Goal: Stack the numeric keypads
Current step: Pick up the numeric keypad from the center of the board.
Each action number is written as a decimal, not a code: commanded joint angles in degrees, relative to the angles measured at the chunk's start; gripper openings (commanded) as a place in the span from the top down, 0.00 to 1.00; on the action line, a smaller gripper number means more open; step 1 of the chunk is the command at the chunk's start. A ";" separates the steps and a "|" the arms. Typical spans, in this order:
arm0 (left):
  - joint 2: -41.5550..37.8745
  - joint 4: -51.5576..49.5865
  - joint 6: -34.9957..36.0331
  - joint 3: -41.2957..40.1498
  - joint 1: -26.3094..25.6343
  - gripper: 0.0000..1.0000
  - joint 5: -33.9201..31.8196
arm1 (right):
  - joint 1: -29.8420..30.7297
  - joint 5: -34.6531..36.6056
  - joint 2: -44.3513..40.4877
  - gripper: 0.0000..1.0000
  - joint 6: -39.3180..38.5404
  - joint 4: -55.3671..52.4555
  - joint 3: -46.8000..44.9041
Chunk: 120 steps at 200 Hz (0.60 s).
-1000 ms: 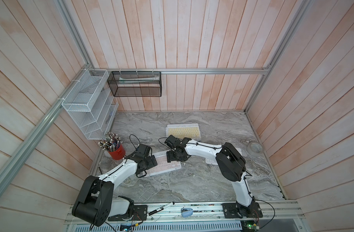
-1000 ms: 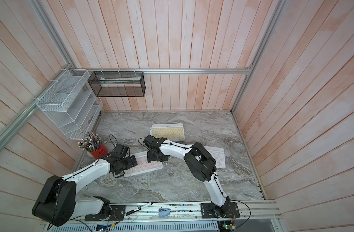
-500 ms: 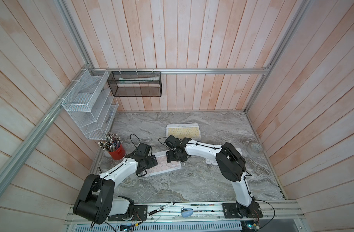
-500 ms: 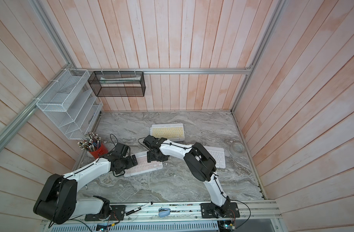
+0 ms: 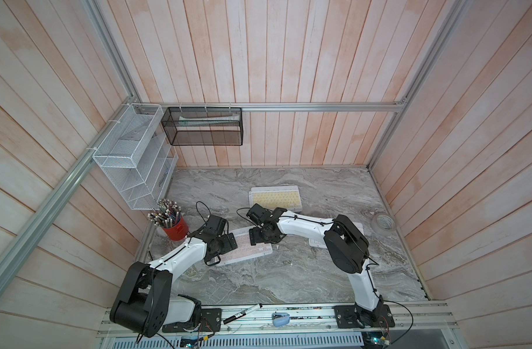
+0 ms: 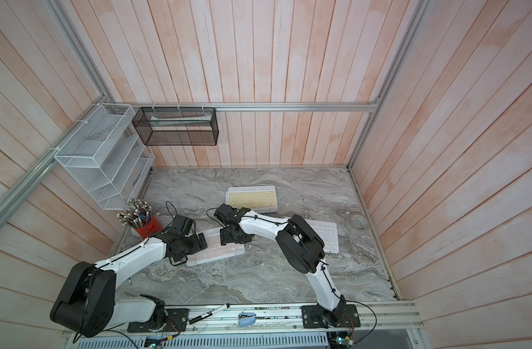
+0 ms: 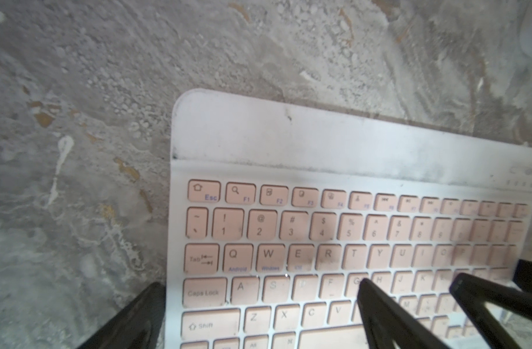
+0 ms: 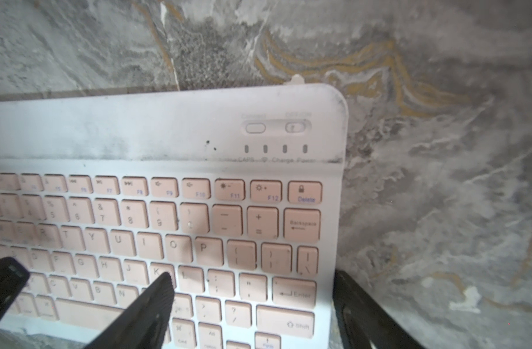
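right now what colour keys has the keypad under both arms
Pastel pink keypad keys; clearest in left wrist view.

Pale, pink-washed plank walls (image 5: 288,60) close in the far side and both flanks, with an aluminium rail (image 5: 319,107) running across the far wall. Below lies a grey marble-patterned surface (image 5: 288,281) (ochre veins show in the wrist views). At far left hang a white wire organiser (image 5: 131,157) and a black mesh basket (image 5: 204,136). The light is soft and even.

left gripper (image 5: 225,246) and right gripper (image 5: 263,238) flank the pink keypad (image 5: 246,250), jaws seemingly spread.
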 commanded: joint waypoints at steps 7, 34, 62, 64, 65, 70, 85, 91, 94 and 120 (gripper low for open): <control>1.07 1.90 0.08 -1.90 -0.34 0.00 5.48 | 0.43 -3.08 1.93 0.17 -1.06 0.95 0.61; 0.28 2.29 0.14 -2.42 -0.49 0.00 6.06 | 0.19 -4.33 1.07 0.17 -1.59 2.62 -0.38; -0.52 2.67 0.53 -2.66 -0.58 0.00 6.83 | -1.03 -8.26 -2.21 0.17 -1.76 8.82 -5.43; -0.58 2.77 0.60 -2.72 -0.54 0.00 6.98 | -1.14 -8.65 -2.44 0.17 -1.77 9.43 -5.92; -0.61 2.75 0.61 -2.77 -0.53 0.00 6.96 | -1.23 -8.80 -2.59 0.17 -1.77 9.71 -6.17; -0.63 2.90 0.69 -2.87 -0.48 0.00 7.10 | -1.58 -9.93 -3.27 0.17 -1.54 11.11 -7.41; -0.83 3.33 0.86 -3.00 -0.53 0.00 7.61 | -3.00 -13.84 -5.47 0.17 -0.36 16.43 -11.62; -0.81 3.44 0.95 -3.09 -0.53 0.00 7.73 | -3.57 -15.60 -6.53 0.17 0.05 18.81 -13.57; -0.88 3.42 0.89 -3.12 -0.53 0.00 7.79 | -3.87 -16.43 -7.05 0.18 0.34 20.33 -14.59; -0.98 3.95 0.93 -3.46 -0.48 0.00 8.21 | -6.25 -22.13 -11.13 0.19 3.19 30.28 -22.01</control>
